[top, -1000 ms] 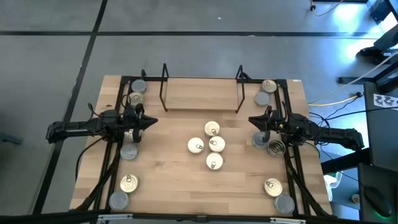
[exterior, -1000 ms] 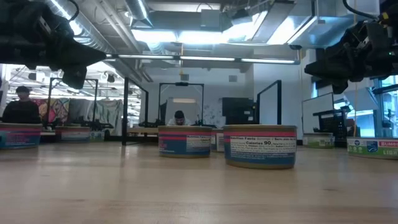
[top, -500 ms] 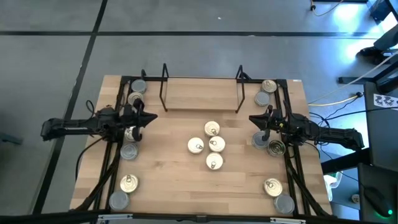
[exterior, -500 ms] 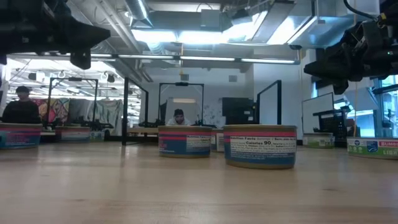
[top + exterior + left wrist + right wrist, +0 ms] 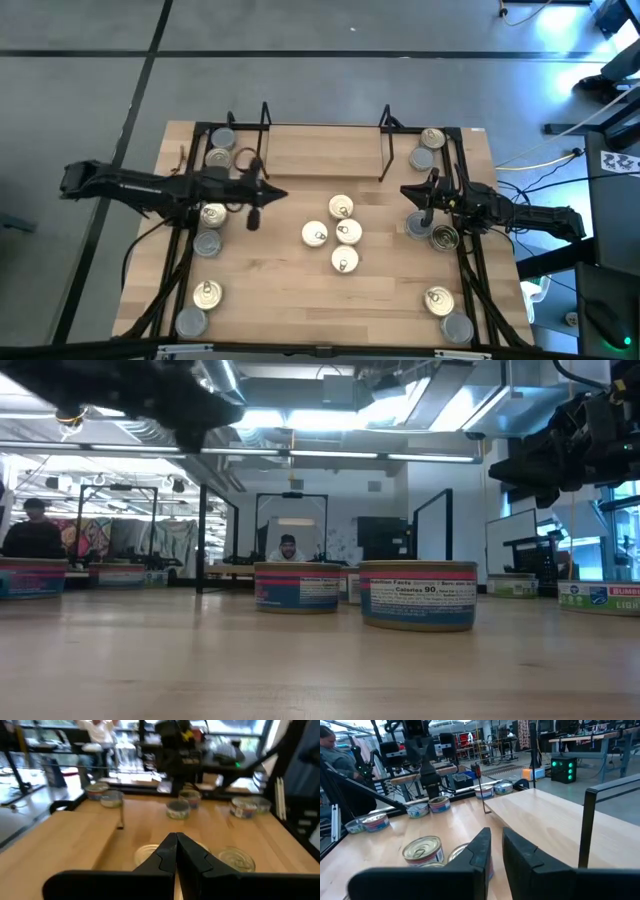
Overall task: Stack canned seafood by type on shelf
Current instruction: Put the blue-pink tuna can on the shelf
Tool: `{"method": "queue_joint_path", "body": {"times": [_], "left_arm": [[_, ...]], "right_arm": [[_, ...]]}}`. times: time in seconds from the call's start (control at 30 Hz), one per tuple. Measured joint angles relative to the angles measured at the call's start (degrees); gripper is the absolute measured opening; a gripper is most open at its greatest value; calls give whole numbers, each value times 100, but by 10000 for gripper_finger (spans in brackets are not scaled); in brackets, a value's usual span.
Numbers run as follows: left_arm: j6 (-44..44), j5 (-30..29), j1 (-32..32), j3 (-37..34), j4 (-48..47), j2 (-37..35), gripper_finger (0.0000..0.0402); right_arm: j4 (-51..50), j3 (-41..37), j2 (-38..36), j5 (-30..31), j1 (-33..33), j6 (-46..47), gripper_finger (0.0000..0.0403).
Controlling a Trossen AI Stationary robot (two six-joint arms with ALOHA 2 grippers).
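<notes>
Left gripper, fingers pinched together and empty, has swung inward toward the central tins; right gripper stays put, nearly closed, empty.

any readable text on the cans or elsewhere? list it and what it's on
"Calories 90": label of the nearest can in the low view; the smaller print around it is too blurred to read.
"LIGH", cut off at the frame edge: green-labelled can at far right; the word above it is unclear.
Labels on the other cans: too blurred to read.
</notes>
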Motion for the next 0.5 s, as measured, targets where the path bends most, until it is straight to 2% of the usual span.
{"method": "queue_joint_path", "body": {"times": [0.2,0.4,0.5], "left_arm": [[217,37,-330,671,101,1127,5],[141,33,-412,908,496,1790,7],[-25,28,-407,1015,490,2045,28]], "right_arm": [[0,1,0,-49,1,-84,46],[30,0,0,-362,0,-77,46],[49,0,0,-437,2,-74,46]]}}
